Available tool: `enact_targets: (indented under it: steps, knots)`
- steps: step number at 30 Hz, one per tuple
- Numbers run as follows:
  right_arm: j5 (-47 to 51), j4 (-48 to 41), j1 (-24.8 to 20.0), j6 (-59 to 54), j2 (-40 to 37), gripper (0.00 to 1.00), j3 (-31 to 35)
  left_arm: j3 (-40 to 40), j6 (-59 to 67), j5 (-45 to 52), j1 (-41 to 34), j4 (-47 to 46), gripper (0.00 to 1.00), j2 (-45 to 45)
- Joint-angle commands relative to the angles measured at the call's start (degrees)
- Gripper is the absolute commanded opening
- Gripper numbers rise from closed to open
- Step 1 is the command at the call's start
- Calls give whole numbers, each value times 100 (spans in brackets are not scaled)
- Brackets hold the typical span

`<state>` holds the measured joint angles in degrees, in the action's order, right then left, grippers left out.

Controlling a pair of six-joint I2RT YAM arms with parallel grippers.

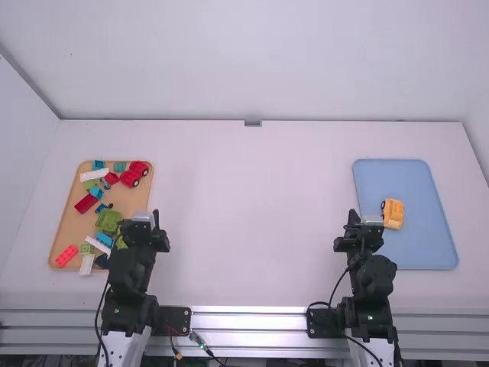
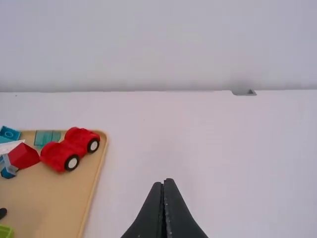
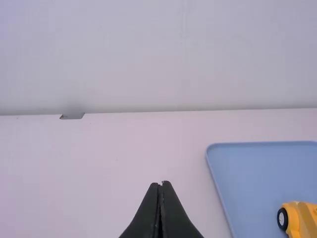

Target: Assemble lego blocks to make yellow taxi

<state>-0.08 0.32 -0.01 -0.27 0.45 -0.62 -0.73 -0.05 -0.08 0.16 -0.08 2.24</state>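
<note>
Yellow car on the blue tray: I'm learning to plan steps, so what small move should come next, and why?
Probably open the right gripper: its fingers are together with nothing between them, and the yellow car rests on the blue tray, on that arm's side, so grasping it would need a gap.

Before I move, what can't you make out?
- Near right corner of tan tray: high view, behind left arm.
- Studs on yellow vehicle: high view, too small to count.
- Its remainder: right wrist view, cut by right edge.
- Rest of green block: left wrist view, cut by left edge.
</note>
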Motion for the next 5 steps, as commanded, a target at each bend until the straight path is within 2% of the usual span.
enact_targets:
  steps: [1, 5]
  knots:
    - [8, -32, 1, 27, -45, 0, 62, 73, 5, 8, -16, 8, 0, -186]
    - [8, -32, 1, 27, -45, 0, 62, 73, 5, 8, -16, 8, 0, -224]
